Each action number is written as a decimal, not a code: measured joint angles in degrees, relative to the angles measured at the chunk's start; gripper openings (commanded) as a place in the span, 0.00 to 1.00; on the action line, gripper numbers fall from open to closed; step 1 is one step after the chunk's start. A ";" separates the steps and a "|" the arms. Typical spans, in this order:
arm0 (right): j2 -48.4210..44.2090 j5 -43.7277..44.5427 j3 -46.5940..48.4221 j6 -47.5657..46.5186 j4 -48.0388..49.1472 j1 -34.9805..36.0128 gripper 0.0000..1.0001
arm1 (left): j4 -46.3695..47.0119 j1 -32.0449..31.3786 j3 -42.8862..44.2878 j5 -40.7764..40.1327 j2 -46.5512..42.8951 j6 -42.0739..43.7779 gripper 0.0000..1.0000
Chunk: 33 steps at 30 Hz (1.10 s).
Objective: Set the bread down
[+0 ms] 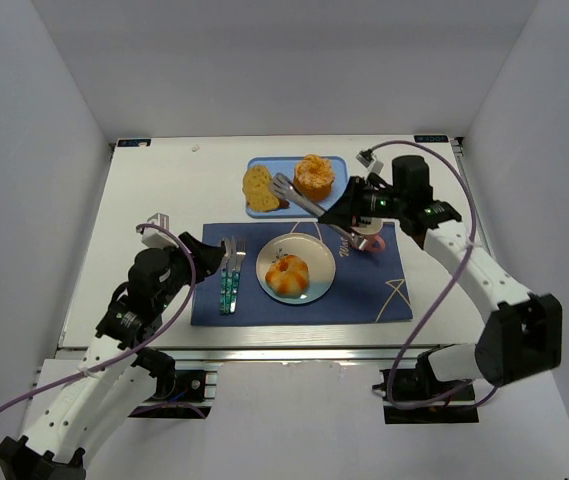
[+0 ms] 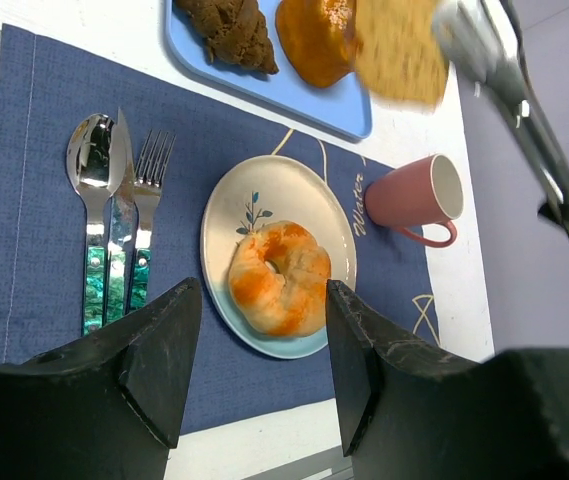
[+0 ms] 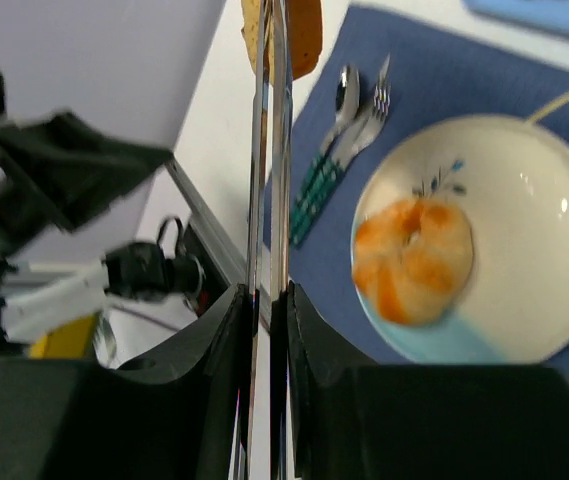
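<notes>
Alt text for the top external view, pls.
Right tool holds tongs pinching a bread slice over the tray, which also carries a pastry. On the mat, a plate bears a bun, cutlery to its left. Left tool sits open beside the cutlery.

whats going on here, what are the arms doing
The right claw is shut on metal tongs, which pinch a slice of bread over the blue tray. A bun sits on the plate on the placemat. The left claw hangs open and empty near the cutlery.
</notes>
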 measured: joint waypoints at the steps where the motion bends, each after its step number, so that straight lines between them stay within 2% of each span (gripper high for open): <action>1: -1.62 -0.57 -0.92 -1.64 -1.81 0.02 0.00 | 0.02 0.00 0.00 0.13 -0.04 0.00 0.62; 7: -7.48 -1.44 -12.59 -7.74 -13.20 -0.44 0.00 | -0.04 0.00 -0.04 1.01 -0.87 0.00 0.62; 11: -8.17 -0.48 -16.20 -8.74 -17.88 -0.44 0.02 | -0.37 0.00 -0.61 1.75 -2.93 -0.11 0.62; 13: -8.61 -0.28 -16.57 -8.92 -18.03 -0.44 0.10 | -0.50 0.00 -0.94 1.90 -4.02 -0.28 0.62; 14: -8.76 -0.17 -16.68 -8.94 -18.01 -0.44 0.16 | -0.63 0.00 -1.11 1.92 -4.48 -0.39 0.62; 15: -8.85 -0.07 -16.76 -8.92 -18.01 -0.44 0.26 | -0.87 0.00 -1.20 1.97 -4.90 -0.44 0.61; 18: -8.81 0.11 -16.83 -8.66 -18.01 -0.50 0.42 | -1.38 0.00 -1.31 1.99 -5.68 -0.52 0.62; 21: -8.50 0.33 -16.83 -8.39 -17.99 -0.55 0.50 | -2.16 0.00 -1.31 1.97 -6.40 -0.74 0.62; 27: -7.74 0.35 -16.63 -7.85 -17.92 -0.98 0.52 | -3.10 0.00 -1.31 1.92 -7.74 -1.07 0.62; 33: -7.50 0.42 -14.91 -7.61 -17.59 -2.34 0.47 | -3.15 0.00 -1.31 1.90 -7.37 -1.11 0.62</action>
